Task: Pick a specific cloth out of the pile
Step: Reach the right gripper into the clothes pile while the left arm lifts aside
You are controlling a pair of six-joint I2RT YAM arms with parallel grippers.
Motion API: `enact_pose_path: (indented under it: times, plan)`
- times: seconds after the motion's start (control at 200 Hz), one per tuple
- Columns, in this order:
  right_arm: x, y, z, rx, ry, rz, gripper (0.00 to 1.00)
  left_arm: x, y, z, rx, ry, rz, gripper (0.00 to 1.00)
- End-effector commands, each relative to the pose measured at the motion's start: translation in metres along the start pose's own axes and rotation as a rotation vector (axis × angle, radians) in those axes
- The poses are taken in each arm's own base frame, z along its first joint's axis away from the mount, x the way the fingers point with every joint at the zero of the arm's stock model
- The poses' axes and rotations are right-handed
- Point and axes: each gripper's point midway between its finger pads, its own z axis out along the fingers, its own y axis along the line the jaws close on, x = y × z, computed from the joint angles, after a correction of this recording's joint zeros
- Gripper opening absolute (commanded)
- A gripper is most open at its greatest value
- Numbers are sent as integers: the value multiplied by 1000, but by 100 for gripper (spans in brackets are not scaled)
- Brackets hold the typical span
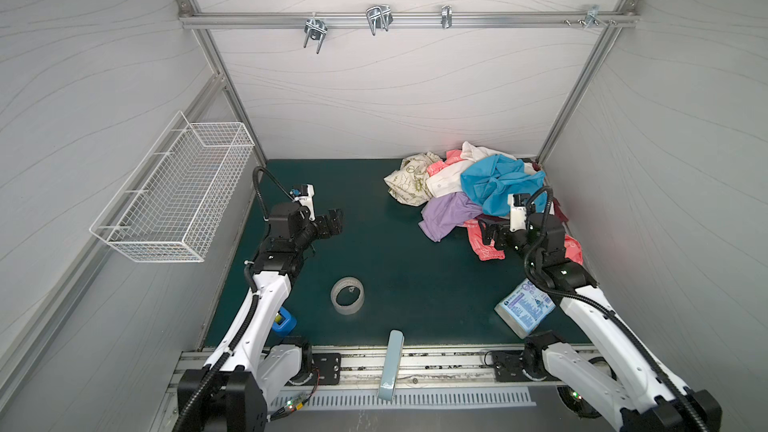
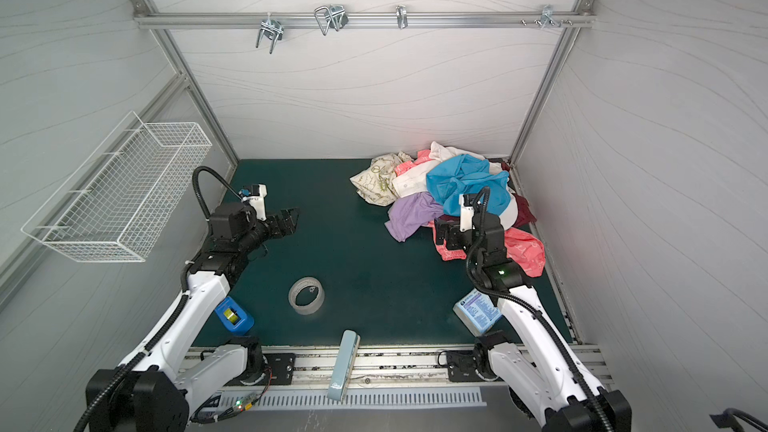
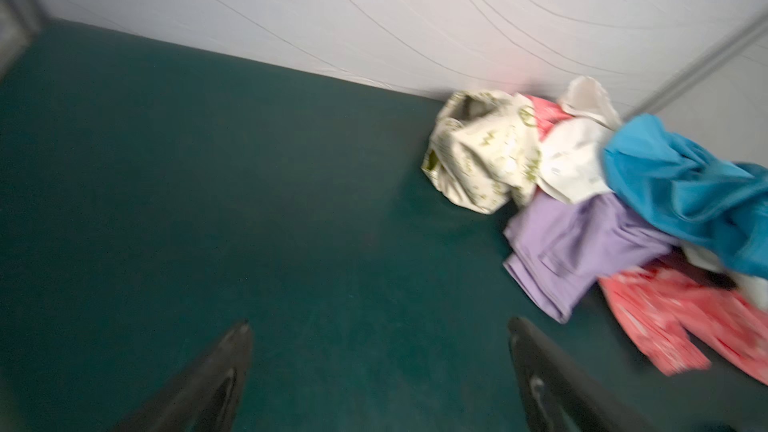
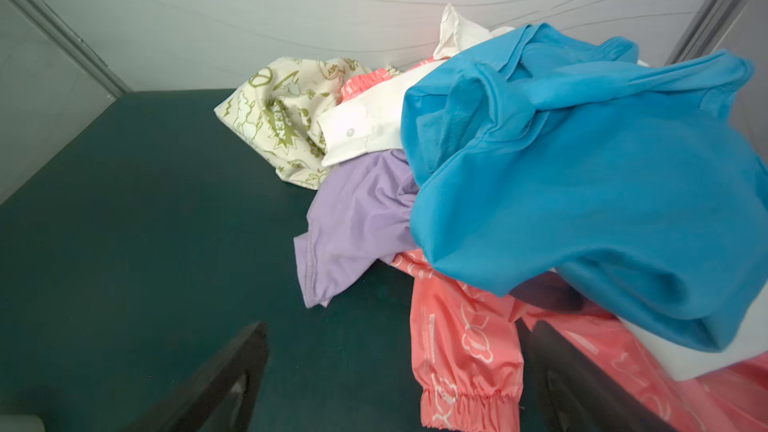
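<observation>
Lavender cloth (image 4: 357, 218) partly under blue garment (image 4: 582, 180), coral-pink garment (image 4: 465, 347) beside, perhaps overlapping

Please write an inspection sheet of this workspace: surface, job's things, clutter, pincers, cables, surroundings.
Surface: green mat, no damage seen.
Job's things: lavender cloth at the pile's edge, partly under the blue garment.
Clutter: tape roll, blue dispenser, pack, pale blue bar.
Pincers: left pincer open, empty; right pincer open, empty, at the coral garment.
Cables: black conduit along both arms.
Surroundings: wire basket on the left wall; hooks on the back rail.
</observation>
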Motion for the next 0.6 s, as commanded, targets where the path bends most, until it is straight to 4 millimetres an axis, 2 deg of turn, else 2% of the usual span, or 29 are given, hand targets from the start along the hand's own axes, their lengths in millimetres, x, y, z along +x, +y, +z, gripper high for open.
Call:
enact_pose_path:
  times: [0.0,0.2,0.32,0.475,0.595]
  plan:
    - [5,10,0,-8,84,2,99,17,-51,-6,278,105,-21,97]
    - [-2,48,8,-69,132,-81,98,41,-93,-7,496,240,29,95]
    - [-3,70,21,-102,154,-97,97,49,-109,-8,603,281,37,92]
    - [6,85,54,-91,239,-116,96,58,-121,-10,668,313,53,92]
    - [16,84,85,-34,325,-142,96,61,-131,-17,737,321,75,93]
